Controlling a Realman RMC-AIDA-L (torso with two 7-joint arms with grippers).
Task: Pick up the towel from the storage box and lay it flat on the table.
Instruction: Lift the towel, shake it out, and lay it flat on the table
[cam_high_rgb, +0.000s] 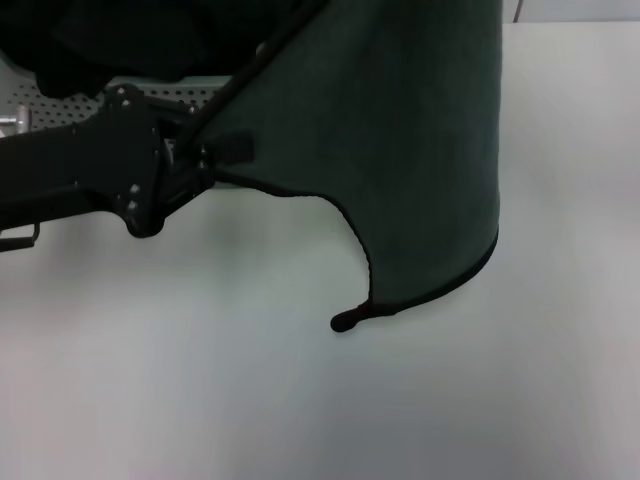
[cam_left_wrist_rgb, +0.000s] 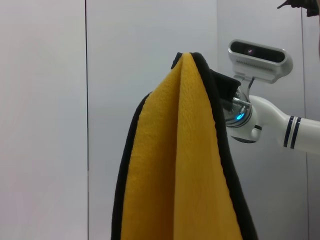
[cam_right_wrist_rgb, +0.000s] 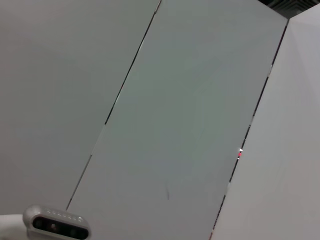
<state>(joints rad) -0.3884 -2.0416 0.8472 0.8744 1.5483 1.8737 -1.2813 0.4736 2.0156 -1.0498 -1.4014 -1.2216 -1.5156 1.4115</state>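
Towel (cam_high_rgb: 410, 150) hem in left gripper (cam_high_rgb: 215, 152), above bare table (cam_high_rgb: 300, 400).

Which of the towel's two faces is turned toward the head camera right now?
The dark teal face of the towel; its yellow face shows only to the left wrist camera.

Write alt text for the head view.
The left gripper holds the dark teal towel by one edge, lifted above the white table. The perforated storage box shows behind the arm.
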